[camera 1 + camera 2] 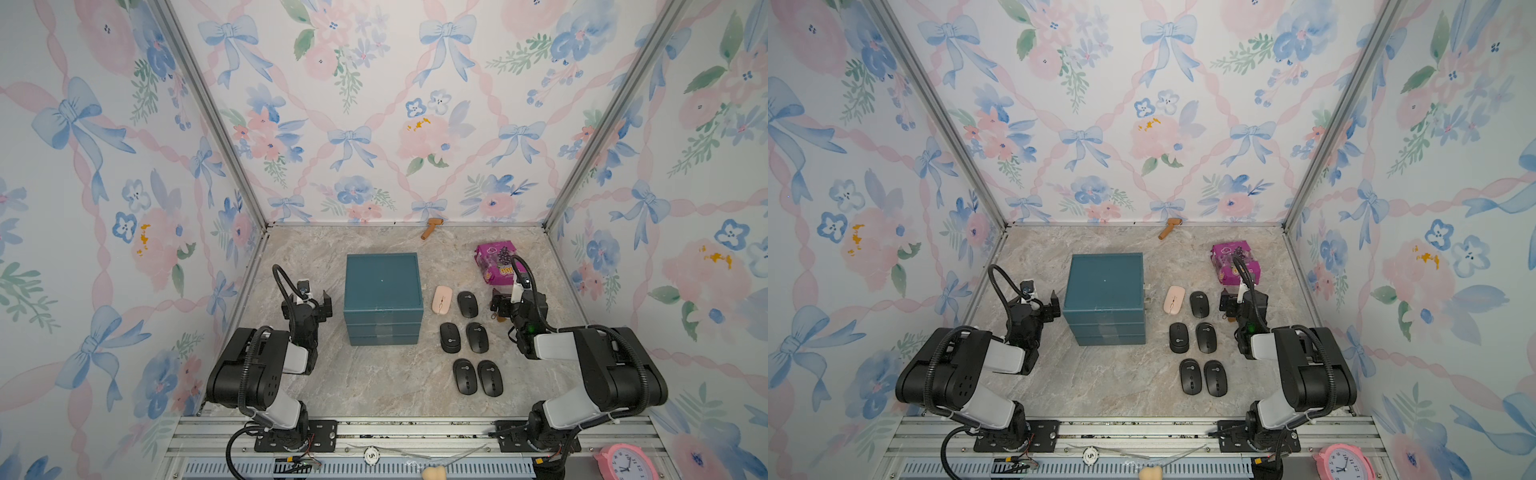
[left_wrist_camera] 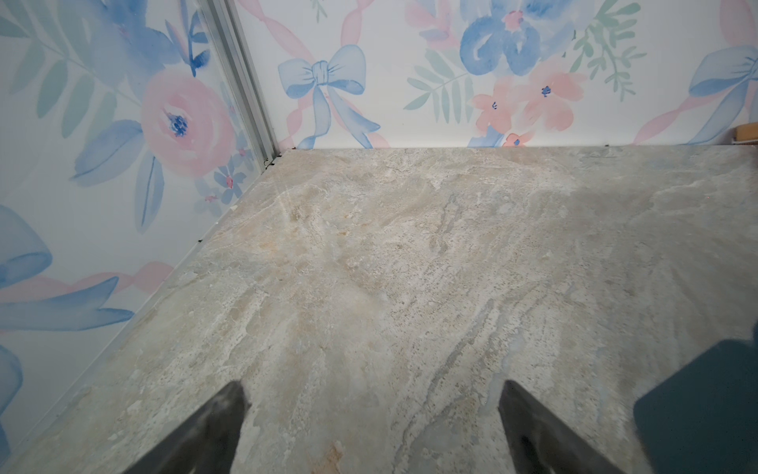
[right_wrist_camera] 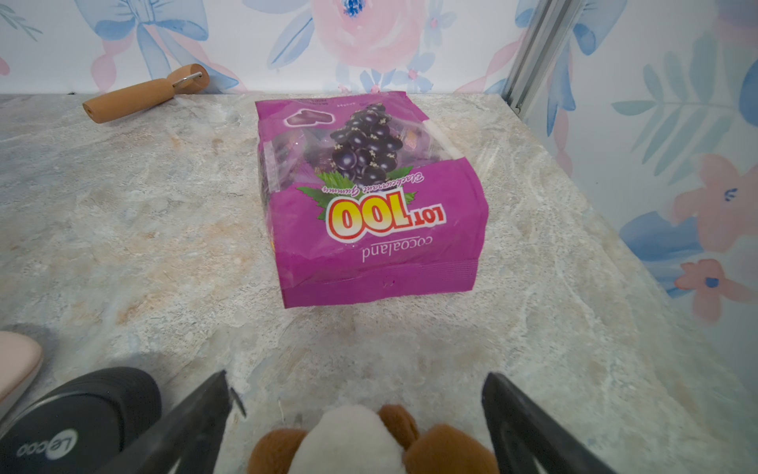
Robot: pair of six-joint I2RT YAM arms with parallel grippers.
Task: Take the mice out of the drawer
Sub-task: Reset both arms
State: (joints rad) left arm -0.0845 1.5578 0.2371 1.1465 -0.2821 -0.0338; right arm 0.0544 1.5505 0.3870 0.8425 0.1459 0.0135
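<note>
The teal drawer unit (image 1: 382, 299) (image 1: 1104, 299) stands mid-table with all its drawers pushed in; one corner of it (image 2: 697, 410) shows in the left wrist view. The mice lie on the table to its right: a pale pink mouse (image 1: 441, 299) (image 1: 1174, 299) (image 3: 16, 361) and several black mice (image 1: 467, 304) (image 1: 1199, 304) (image 3: 82, 418) in pairs toward the front. My left gripper (image 1: 316, 302) (image 2: 371, 390) is open over bare table, left of the unit. My right gripper (image 1: 500, 305) (image 3: 355, 377) is open beside the black mouse farthest back, its jaws wide around a brown-and-white plush keychain (image 3: 361, 443) without touching it.
A purple candy bag (image 1: 494, 264) (image 3: 369, 197) lies behind the right gripper. A wooden-handled tool (image 1: 431, 228) (image 3: 139, 94) rests at the back wall. Floral walls close in three sides. A pink clock (image 1: 623, 461) sits on the front rail.
</note>
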